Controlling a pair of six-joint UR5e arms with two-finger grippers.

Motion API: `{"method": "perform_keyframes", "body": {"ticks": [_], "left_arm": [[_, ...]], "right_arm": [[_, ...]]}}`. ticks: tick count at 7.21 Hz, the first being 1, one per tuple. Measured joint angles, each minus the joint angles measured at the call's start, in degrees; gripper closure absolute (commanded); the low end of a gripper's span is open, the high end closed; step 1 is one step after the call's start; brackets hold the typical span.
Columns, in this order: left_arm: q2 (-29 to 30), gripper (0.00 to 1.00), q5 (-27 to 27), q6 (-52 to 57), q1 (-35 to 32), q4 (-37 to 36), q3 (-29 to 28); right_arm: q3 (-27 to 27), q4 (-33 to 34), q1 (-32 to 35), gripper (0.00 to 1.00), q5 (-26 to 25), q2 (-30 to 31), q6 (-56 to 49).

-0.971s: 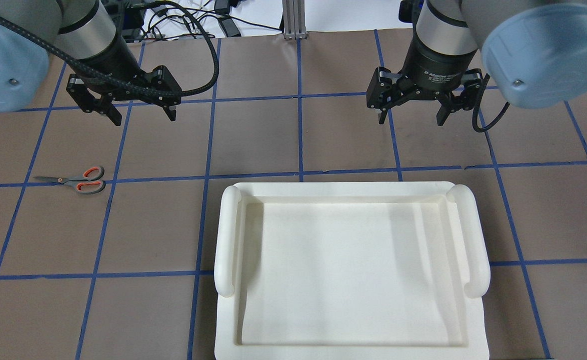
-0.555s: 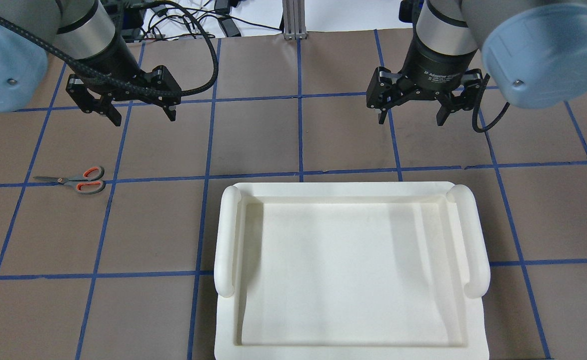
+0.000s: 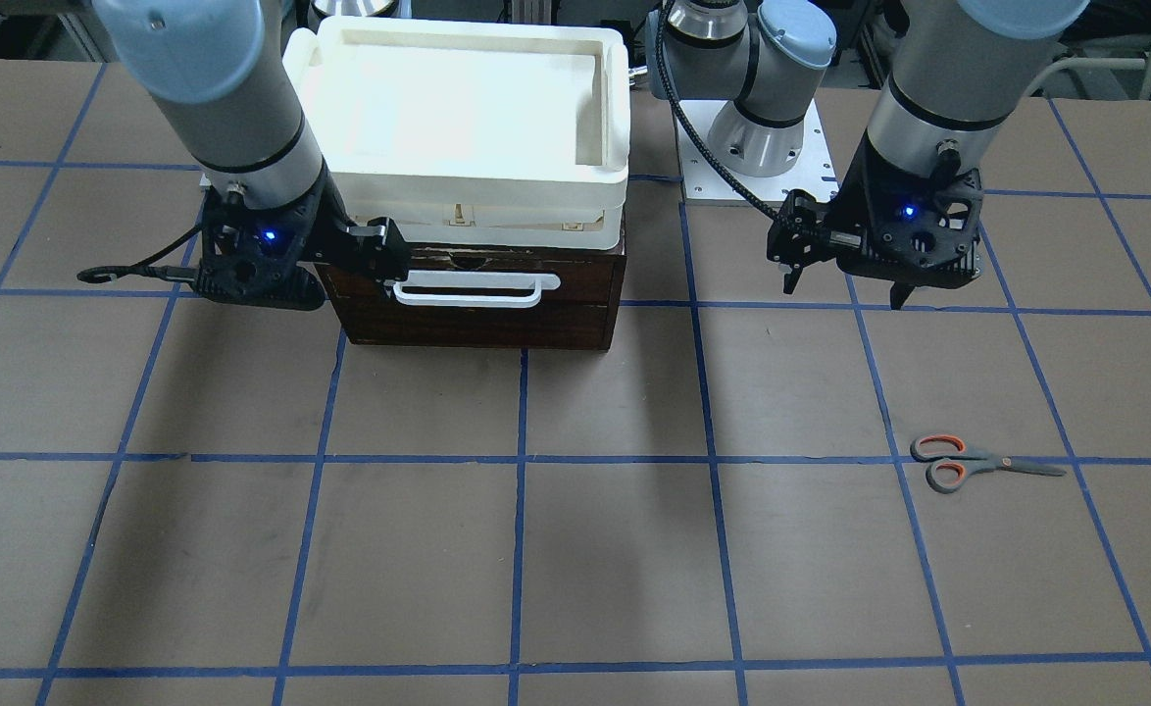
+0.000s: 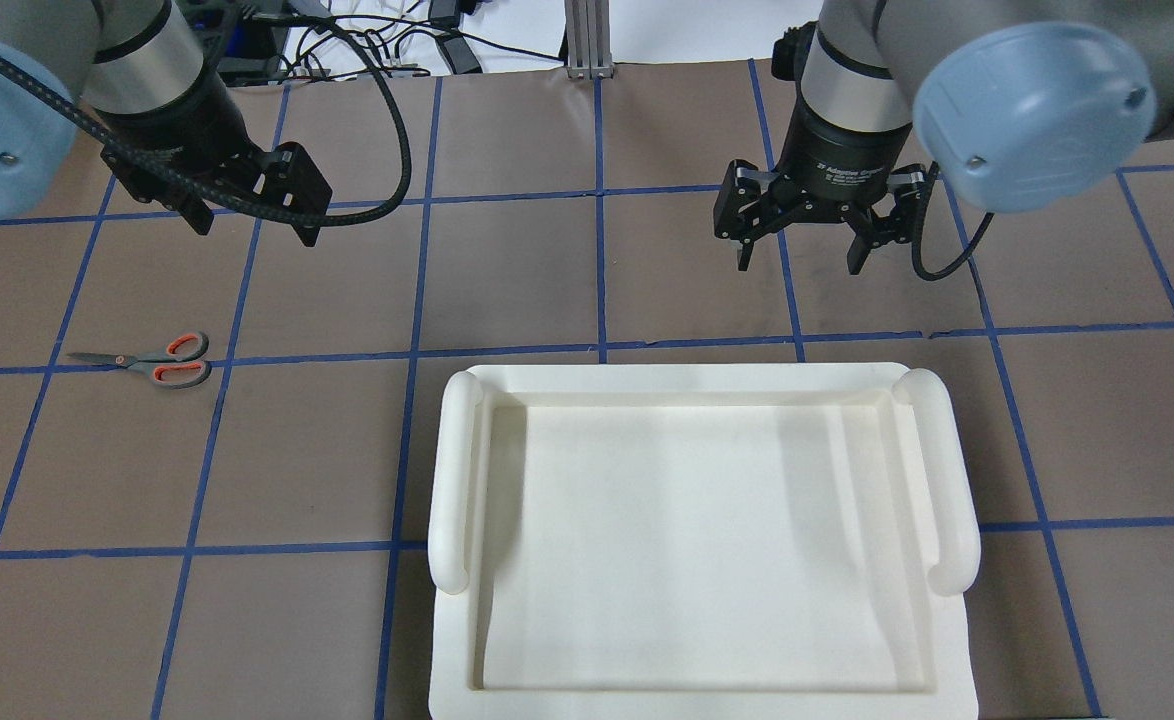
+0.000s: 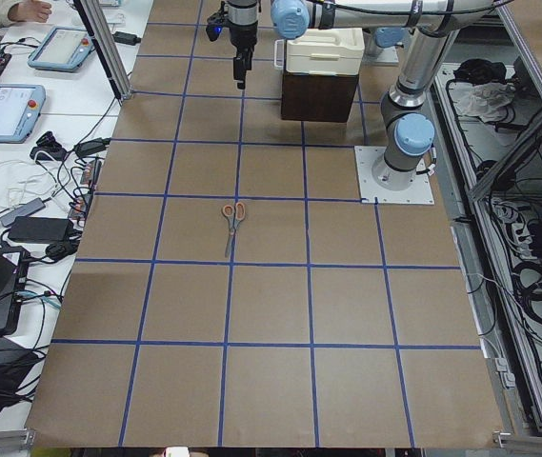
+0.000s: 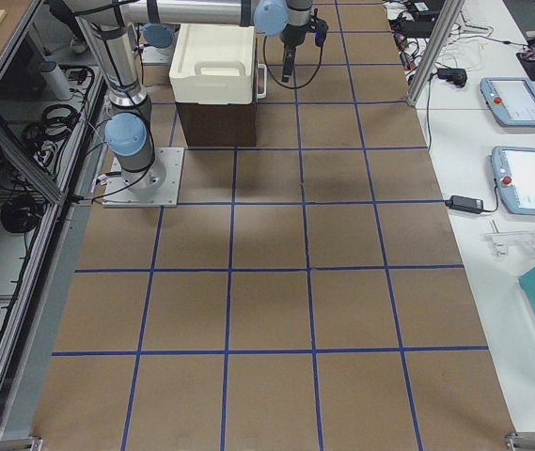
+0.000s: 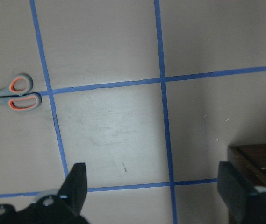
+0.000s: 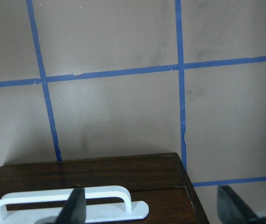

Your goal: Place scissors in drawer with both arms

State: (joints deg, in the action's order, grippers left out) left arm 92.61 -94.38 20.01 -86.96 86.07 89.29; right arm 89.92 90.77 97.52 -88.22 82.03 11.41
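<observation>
The scissors (image 4: pixel 147 360) lie flat on the brown table at the left, blades pointing left; they also show in the front view (image 3: pixel 977 463) and the left wrist view (image 7: pixel 13 92). My left gripper (image 4: pixel 255 232) is open and empty, hanging above the table beyond the scissors and to their right. The drawer (image 3: pixel 477 304) is closed, its white bar handle (image 3: pixel 468 289) facing outward. My right gripper (image 4: pixel 799 266) is open and empty, hovering above and in front of the drawer front (image 8: pixel 90 182), with the handle (image 8: pixel 72 203) under one finger.
A white plastic tray (image 4: pixel 697 380) sits on top of the drawer cabinet. Blue tape lines grid the brown table. Cables and tablets lie past the table's far edge (image 5: pixel 23 105). A corner of the cabinet (image 7: pixel 259 163) shows beside my left gripper.
My left gripper has shifted left and slightly away. My right gripper has shifted left and a little nearer the tray's edge. The scissors have not moved.
</observation>
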Motion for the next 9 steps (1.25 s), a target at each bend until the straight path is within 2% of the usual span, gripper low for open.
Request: {"method": "perform_keyframes", "body": {"ticks": [1, 3, 4, 6, 7, 9], "left_arm": [[0.02, 0.00, -0.20, 9.99, 1.43, -1.36, 0.03], [-0.03, 0.00, -0.03, 30.57, 5.32, -2.17, 1.39], [-0.05, 0.00, 0.01, 41.84, 9.15, -2.09, 3.36], [1.72, 0.00, 1.64, 63.92, 17.56, -2.39, 6.06], [4.04, 0.00, 1.80, 71.58, 19.92, -3.52, 7.06], [9.83, 0.00, 1.07, 79.22, 22.43, -11.44, 9.32]], "right_arm": [[-0.05, 1.75, 1.01, 0.00, 1.73, -2.30, -3.31], [-0.05, 5.98, 2.60, 0.00, 7.74, -4.89, -18.64], [-0.07, 6.37, 3.52, 0.01, 9.16, -5.98, -26.91], [-0.15, 6.05, 6.11, 0.07, 9.85, -7.51, -47.88], [-0.34, 5.26, 6.58, 0.09, 9.55, -8.03, -61.41], [-0.92, 3.58, 6.52, 0.13, 7.88, -9.95, -80.35]]}}
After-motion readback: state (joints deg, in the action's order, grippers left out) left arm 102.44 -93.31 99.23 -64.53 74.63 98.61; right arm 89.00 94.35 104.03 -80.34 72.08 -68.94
